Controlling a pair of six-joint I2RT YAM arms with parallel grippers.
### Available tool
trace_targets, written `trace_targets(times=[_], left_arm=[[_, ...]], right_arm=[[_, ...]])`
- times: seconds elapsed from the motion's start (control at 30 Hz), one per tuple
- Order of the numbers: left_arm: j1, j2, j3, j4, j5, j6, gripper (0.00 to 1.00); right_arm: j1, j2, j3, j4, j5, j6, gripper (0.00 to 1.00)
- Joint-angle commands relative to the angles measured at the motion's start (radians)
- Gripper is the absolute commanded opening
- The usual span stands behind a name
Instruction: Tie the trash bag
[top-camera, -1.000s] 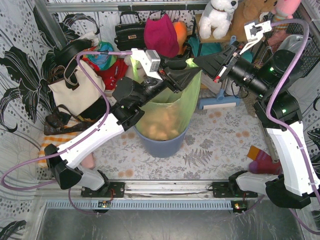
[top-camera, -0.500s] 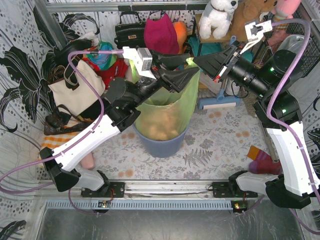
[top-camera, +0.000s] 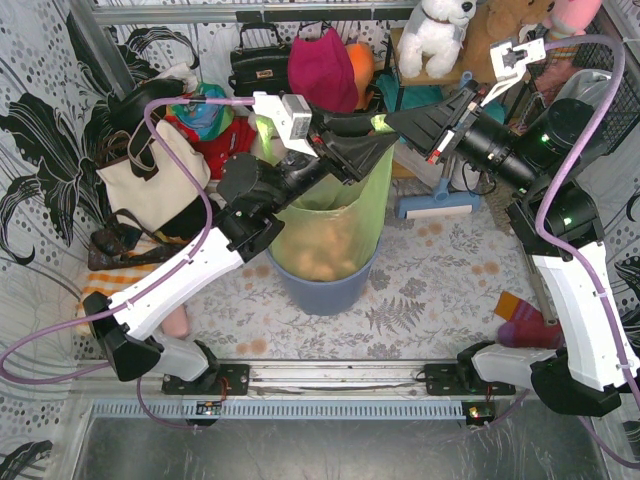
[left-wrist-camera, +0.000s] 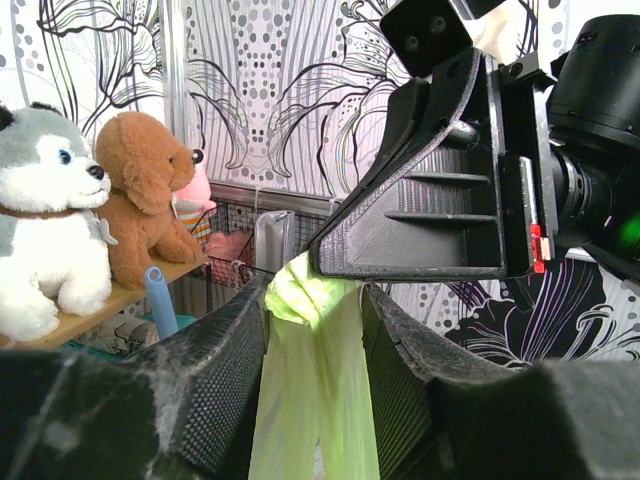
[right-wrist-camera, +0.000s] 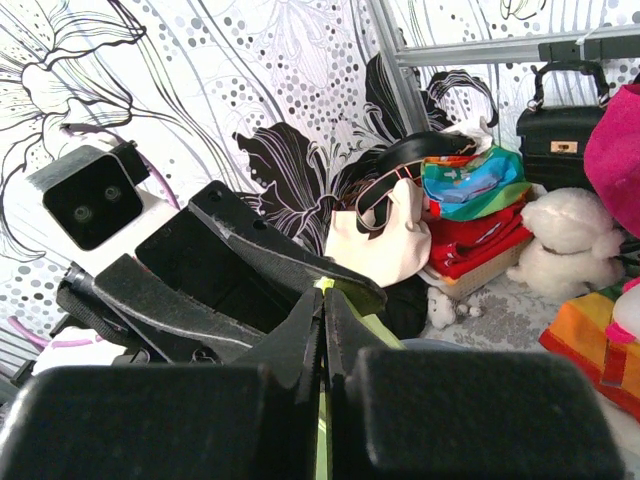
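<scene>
Left claw (top-camera: 388, 131) rightward, astride trash bag (top-camera: 335, 215)

Staged robot-lab enclosure: patterned cloth walls (top-camera: 40, 130) are hanging on metal framing (top-camera: 250, 12); plush toys (top-camera: 437, 35) and handbags (top-camera: 258, 65) are crowding the table (top-camera: 440, 270).

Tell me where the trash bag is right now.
Top view, centre: the trash bag sits in the blue bin, its gathered top pinched by the right pincer and running between the fingers of the left pincer.
</scene>
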Motion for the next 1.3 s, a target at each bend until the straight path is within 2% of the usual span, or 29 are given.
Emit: trace_targets(times=[0.0, 0.13, 0.33, 0.67, 0.83, 0.93, 1.0, 1.27], left_arm=[[0.005, 0.008, 0.040, 0.021, -0.013, -0.005, 0.47], [0.006, 0.012, 0.046, 0.004, -0.018, -0.008, 0.44], [0.005, 0.012, 0.046, -0.001, -0.022, -0.007, 0.35], [0.005, 0.008, 0.054, -0.026, -0.031, -0.005, 0.02], [0.005, -0.017, 0.041, -0.034, -0.031, -0.013, 0.00], [0.006, -0.041, 0.007, -0.016, -0.015, -0.030, 0.00], [0.005, -0.059, -0.024, 0.005, 0.045, -0.026, 0.00], [0.005, -0.141, -0.181, 0.116, 0.140, 0.001, 0.00]], right_arm=[[0.002, -0.002, 0.034, 0.060, -0.024, 0.018, 0.00], [0.003, -0.004, 0.033, 0.063, -0.027, 0.020, 0.00], [0.003, -0.009, 0.023, 0.069, -0.026, 0.024, 0.00], [0.003, -0.009, 0.023, 0.066, -0.026, 0.024, 0.00], [0.004, -0.013, 0.015, 0.071, -0.016, 0.025, 0.00], [0.004, -0.011, 0.014, 0.081, -0.007, 0.028, 0.16], [0.003, -0.007, 0.017, 0.093, -0.011, 0.032, 0.21], [0.007, 0.064, 0.053, 0.150, -0.117, 0.072, 0.22]])
